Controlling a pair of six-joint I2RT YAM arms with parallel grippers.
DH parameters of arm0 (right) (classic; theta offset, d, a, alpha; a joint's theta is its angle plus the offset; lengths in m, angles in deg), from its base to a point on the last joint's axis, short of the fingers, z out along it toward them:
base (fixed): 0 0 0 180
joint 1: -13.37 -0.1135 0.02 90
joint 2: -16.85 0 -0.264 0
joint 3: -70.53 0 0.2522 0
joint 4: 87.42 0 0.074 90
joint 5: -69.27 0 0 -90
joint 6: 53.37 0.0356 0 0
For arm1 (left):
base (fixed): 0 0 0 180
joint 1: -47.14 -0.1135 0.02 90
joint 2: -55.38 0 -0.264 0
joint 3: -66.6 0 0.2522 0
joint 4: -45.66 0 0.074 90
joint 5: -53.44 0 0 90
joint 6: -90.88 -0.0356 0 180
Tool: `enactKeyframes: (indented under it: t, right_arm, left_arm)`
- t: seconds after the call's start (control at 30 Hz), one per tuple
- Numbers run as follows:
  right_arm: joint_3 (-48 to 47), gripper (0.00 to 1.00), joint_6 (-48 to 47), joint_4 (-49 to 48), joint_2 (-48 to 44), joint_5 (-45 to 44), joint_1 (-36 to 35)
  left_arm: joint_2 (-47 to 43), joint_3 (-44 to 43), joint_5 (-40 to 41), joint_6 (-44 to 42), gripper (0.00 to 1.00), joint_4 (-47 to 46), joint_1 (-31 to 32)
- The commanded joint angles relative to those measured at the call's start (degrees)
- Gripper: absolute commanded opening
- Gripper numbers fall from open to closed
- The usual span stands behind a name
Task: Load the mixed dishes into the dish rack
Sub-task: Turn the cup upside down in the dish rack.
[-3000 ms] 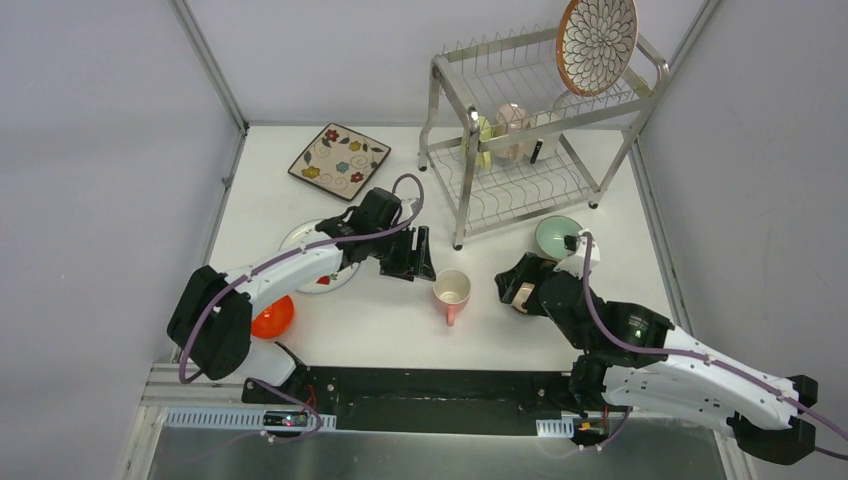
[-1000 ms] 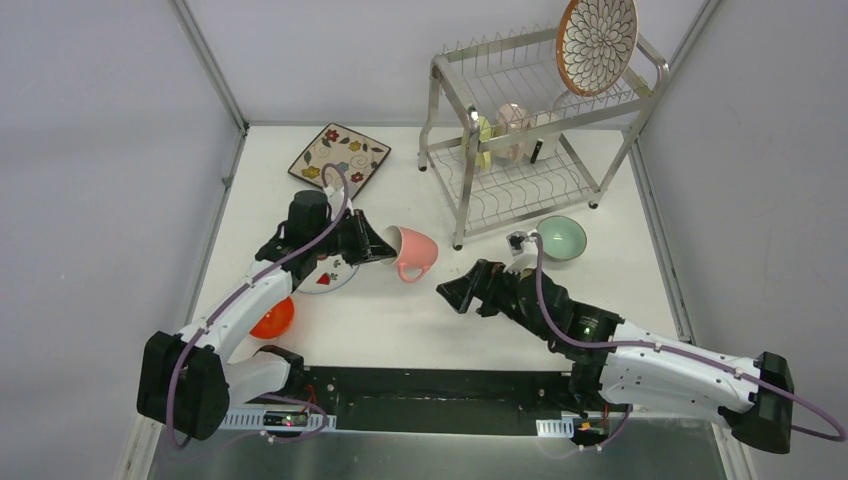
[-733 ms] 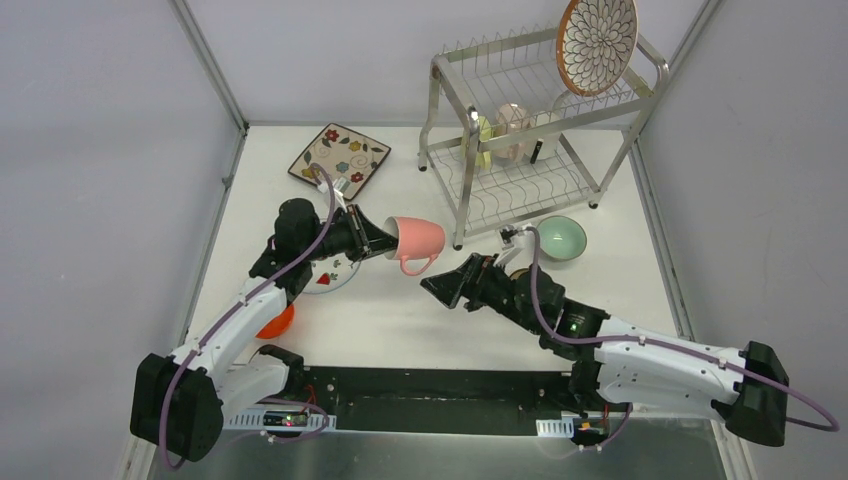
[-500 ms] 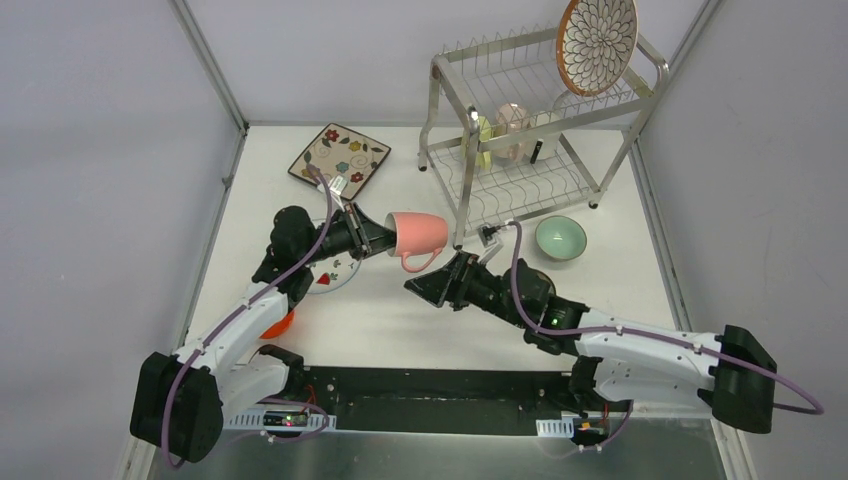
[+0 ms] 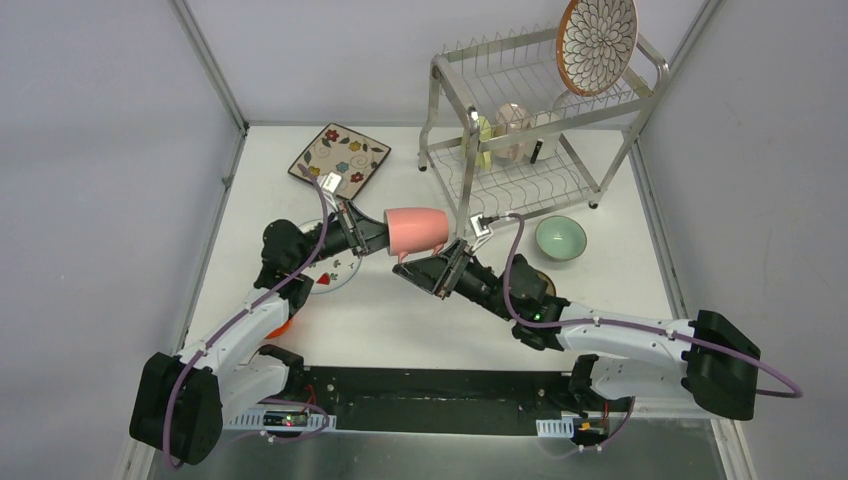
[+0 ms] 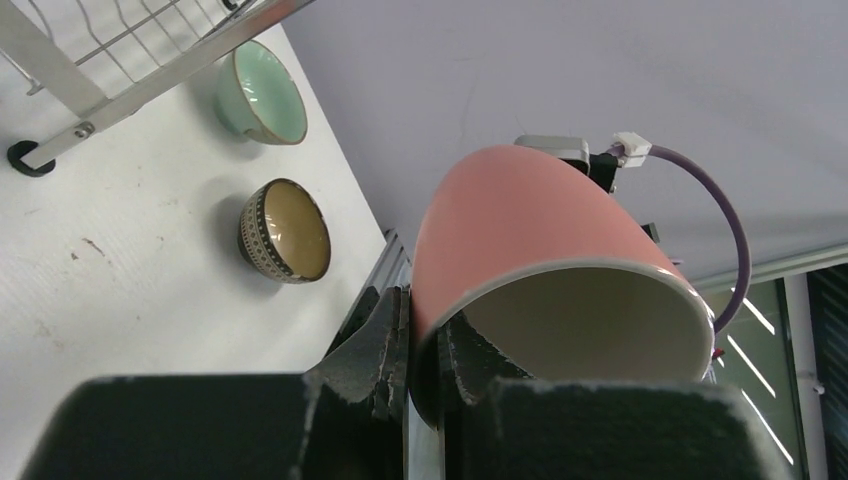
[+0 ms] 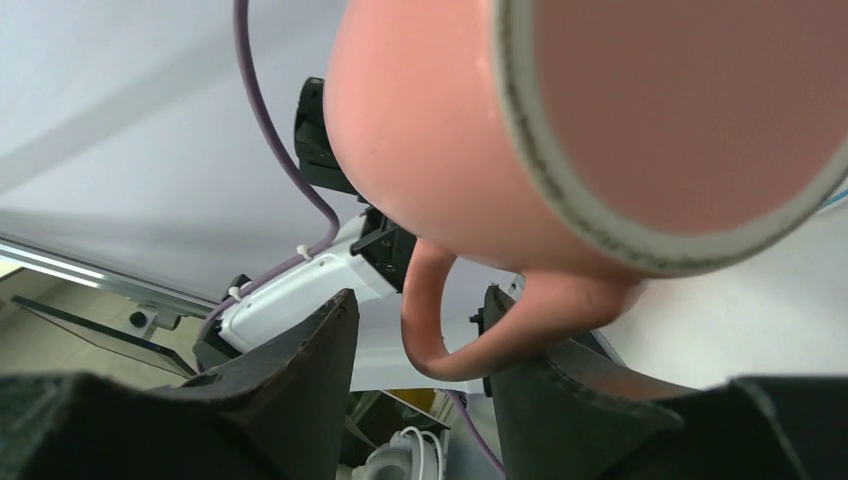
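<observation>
A pink cup point(image 5: 418, 230) hangs on its side above the table, its handle pointing down. My left gripper point(image 5: 372, 238) is shut on the cup's rim point(image 6: 440, 330), one finger inside and one outside. My right gripper point(image 5: 420, 275) reaches in from below right. Its jaws stand apart on either side of the cup's handle point(image 7: 425, 330), with a gap on the left side. The dish rack point(image 5: 465, 190) stands at the back right with a round petal plate point(image 5: 597, 42) on its top tier and a pale cup point(image 5: 513, 130) below.
A square floral plate point(image 5: 339, 160) lies at the back left. A white plate point(image 5: 335, 270) and an orange bowl point(image 5: 283, 322) lie under my left arm. A mint bowl point(image 5: 559, 238) and a brown bowl point(image 6: 285, 230) sit before the rack.
My left arm has carried the pink cup up, tipping it sideways. My right gripper has moved left to the cup, and its jaws have narrowed around the handle.
</observation>
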Motion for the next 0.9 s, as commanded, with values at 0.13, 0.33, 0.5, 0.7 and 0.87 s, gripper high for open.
enactKeyframes:
  t: [0.13, 0.33, 0.5, 0.7, 0.87]
  right_arm:
    - [0.99, 0.45, 2.74, -6.88, -1.17, -4.40, 0.06]
    - [0.68, 0.39, 3.56, -5.80, -0.61, -4.75, 0.75]
    - [2.27, 0.36, 5.67, -10.01, -0.05, -4.18, 2.36]
    - [1.22, 0.39, 6.98, -9.52, 1.48, -2.65, 3.00]
    - [-0.54, 0.39, 7.79, -9.79, 3.74, -0.70, 2.99]
  left_arm:
    - [-0.22, 0.13, -2.01, 3.79, 0.00, -15.91, -0.31]
    - [1.42, 1.22, -2.87, 4.94, 0.00, -21.90, -0.31]
    - [2.45, 2.36, -2.82, 5.90, 0.00, -25.35, -0.31]
    - [2.83, 2.43, -3.01, 4.86, 0.00, -25.16, -0.28]
    - [2.73, 2.33, -3.25, 3.69, 0.00, -24.45, -0.31]
